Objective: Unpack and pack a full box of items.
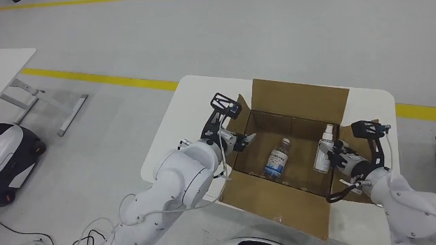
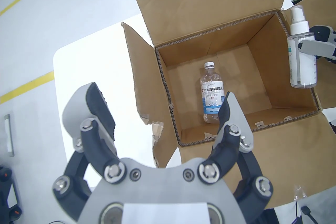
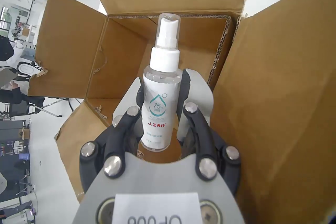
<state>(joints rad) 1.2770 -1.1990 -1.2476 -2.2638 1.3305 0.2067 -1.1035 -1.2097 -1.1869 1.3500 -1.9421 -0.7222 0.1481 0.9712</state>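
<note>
An open cardboard box (image 1: pixel 300 102) stands on the white table (image 1: pixel 197 99), flaps spread. On its floor lies a clear bottle (image 1: pixel 277 158) with a blue-and-white label and white cap, also seen in the left wrist view as the clear bottle (image 2: pixel 211 93). My right gripper (image 3: pixel 162 89) is shut on a white spray bottle (image 3: pixel 160 93), held roughly level over the box's right side; the spray bottle (image 1: pixel 324 148) and right gripper (image 1: pixel 334 156) show from above. My left gripper (image 2: pixel 162 101) hangs open above the box's left wall, left gripper (image 1: pixel 240 139) empty.
The box (image 2: pixel 236 64) fills most of the table's right half, and its front flap (image 1: pixel 279 201) hangs over the near edge. Bare tabletop lies left of the box. A second white table (image 1: pixel 13 64) stands far left on the grey floor.
</note>
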